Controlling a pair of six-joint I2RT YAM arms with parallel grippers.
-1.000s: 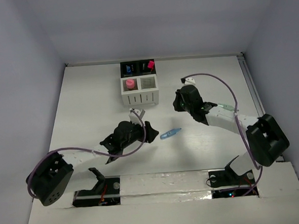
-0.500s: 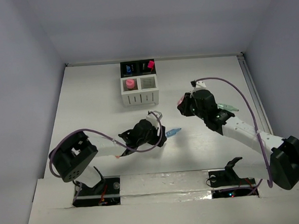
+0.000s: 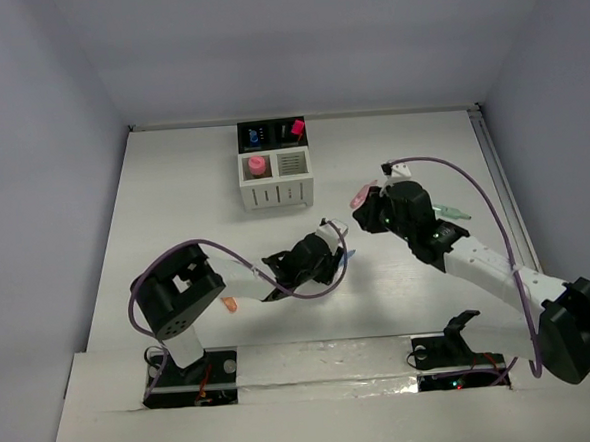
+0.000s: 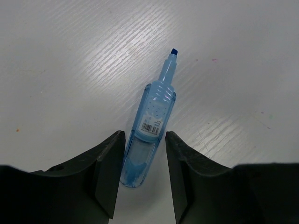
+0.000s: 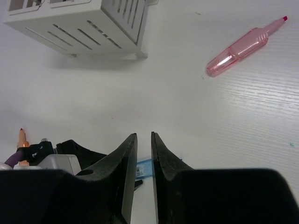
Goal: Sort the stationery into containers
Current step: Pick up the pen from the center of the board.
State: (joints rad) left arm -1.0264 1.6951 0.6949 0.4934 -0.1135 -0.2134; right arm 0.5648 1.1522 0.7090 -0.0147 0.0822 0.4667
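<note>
A translucent blue pen (image 4: 150, 125) lies flat on the table, its tip pointing away from my left wrist camera. My left gripper (image 4: 145, 140) is open and straddles the pen's rear end, one finger on each side with thin gaps; from above the left gripper (image 3: 329, 258) covers most of that blue pen (image 3: 345, 260). My right gripper (image 5: 144, 140) hovers over bare table, open by only a narrow slit with nothing between its fingers. A pink pen (image 5: 238, 49) lies apart from it. The containers (image 3: 276, 168) stand at the back.
A pink-capped item (image 3: 258, 165) stands in the front-left white cup, and blue and pink items in the black cups. A green pen (image 3: 453, 212) lies right of the right arm. An orange pen (image 3: 228, 305) lies beside the left arm. The pink pen (image 3: 362, 199) touches the right wrist's outline.
My left arm has swung right until its gripper straddles the blue pen, and its jaws have narrowed around it. The right arm has risen slightly and shifted a little to the right.
</note>
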